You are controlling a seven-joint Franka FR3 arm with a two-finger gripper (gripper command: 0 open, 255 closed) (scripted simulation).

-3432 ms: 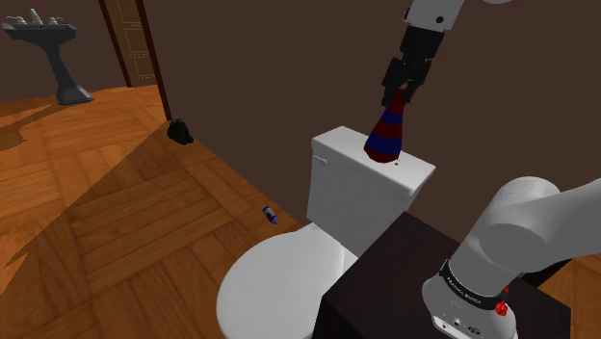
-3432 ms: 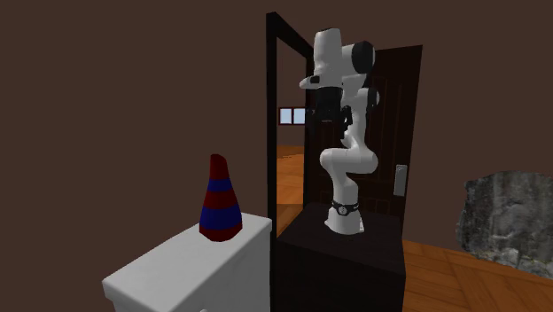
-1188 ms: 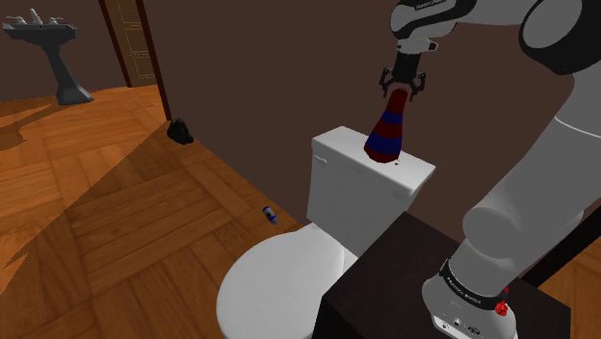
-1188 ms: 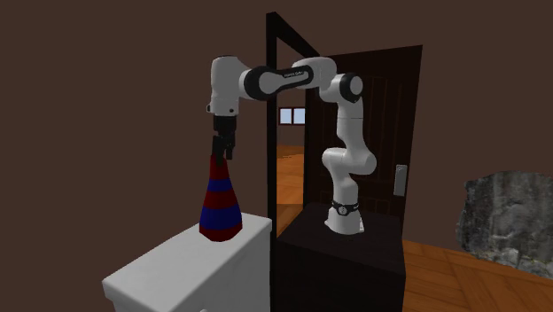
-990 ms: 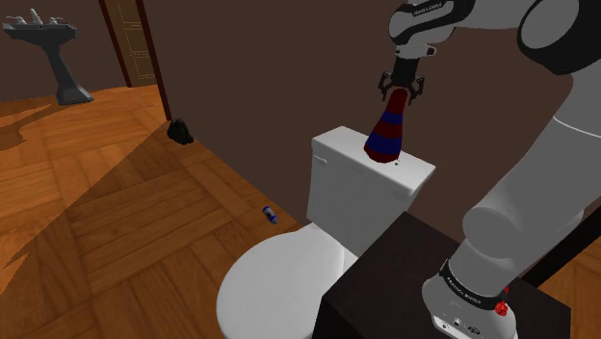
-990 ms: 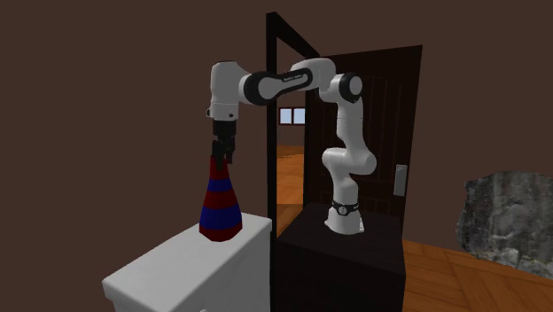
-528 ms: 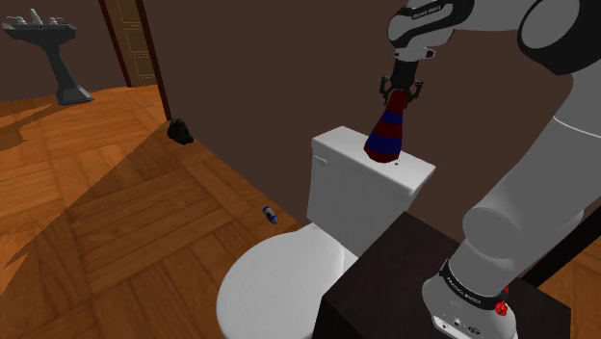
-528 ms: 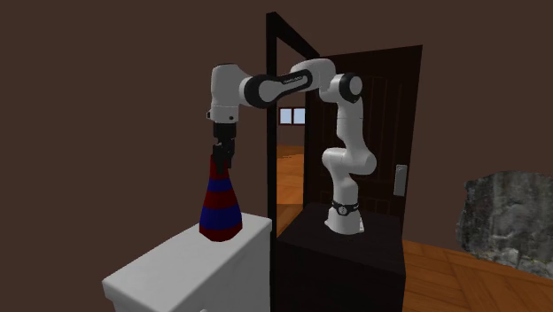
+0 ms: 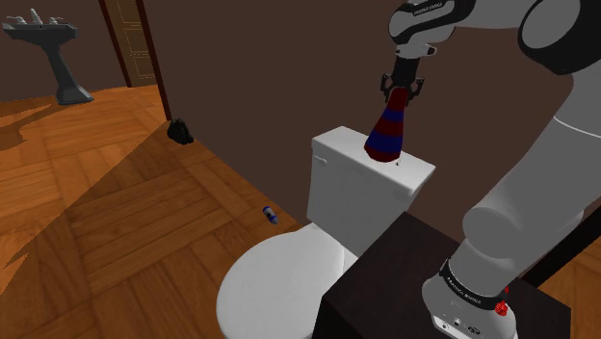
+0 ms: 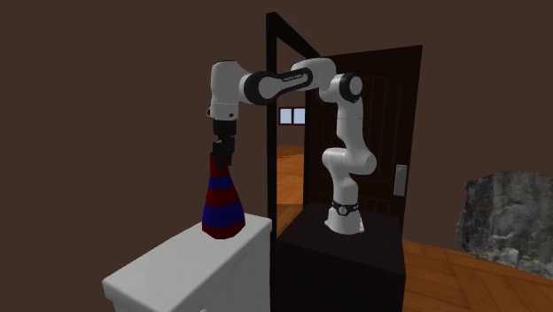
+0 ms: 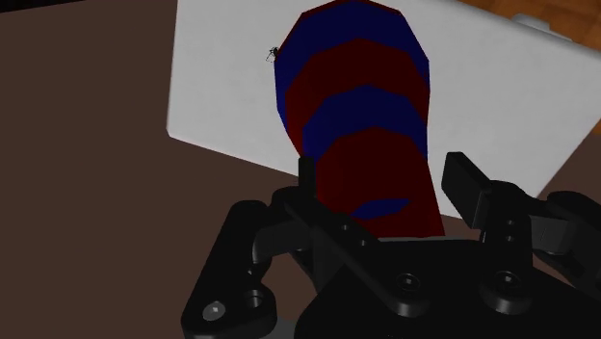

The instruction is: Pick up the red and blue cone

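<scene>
Red and blue striped cone point(image 9: 387, 130) point(image 10: 221, 204) upright, wide base at lid of white toilet tank point(image 9: 352, 183). Black gripper point(image 9: 403, 89) point(image 10: 221, 152) pointing straight down from above, open around cone's slim top, one finger point(image 11: 308, 178) either side, not yet clasping it. White arm point(image 10: 284, 80) stretched across from dark stand point(image 9: 385, 279). Toilet bowl point(image 9: 279, 284) below tank, wood floor point(image 9: 116, 221) beyond.

Dark brown walls point(image 9: 241, 58) enclose a bathroom — white toilet point(image 9: 279, 279), grey pedestal sink point(image 9: 60, 67), warm wooden floor point(image 9: 96, 212) catching slanted light.
</scene>
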